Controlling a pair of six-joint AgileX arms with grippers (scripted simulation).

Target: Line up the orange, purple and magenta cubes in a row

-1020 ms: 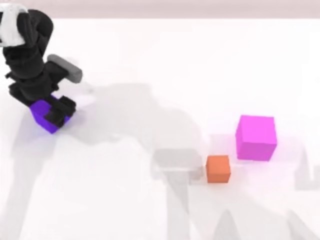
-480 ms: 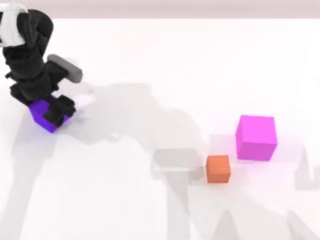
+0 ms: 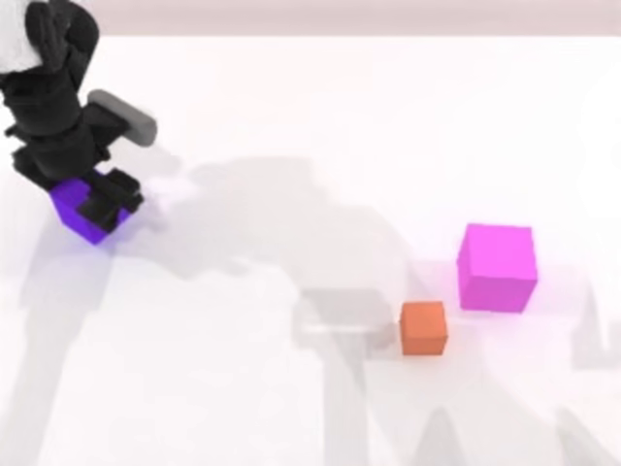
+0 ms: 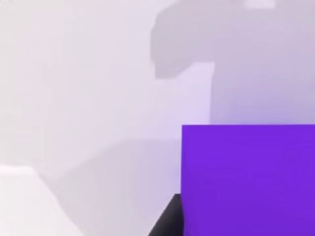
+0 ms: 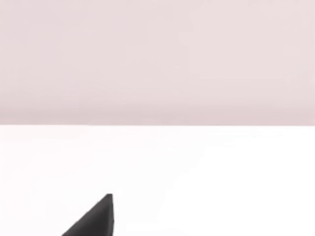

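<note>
At the white desk's (image 3: 291,116) far left, the left gripper (image 3: 92,204) pinches the matte deep-purple cube (image 3: 76,206) in its jaws; the left wrist view's lower right corner fills with purple. The small orange cube (image 3: 424,328) sits just off the large magenta cube's (image 3: 498,267) corner at right. Right jaws: cannot tell.

My left arm (image 3: 49,116) is matte black, built of blocky stacked segments, with a white section at its upper end. A grey rounded bar juts from its side. My left claw (image 3: 95,202) has black, squared fingers.
</note>
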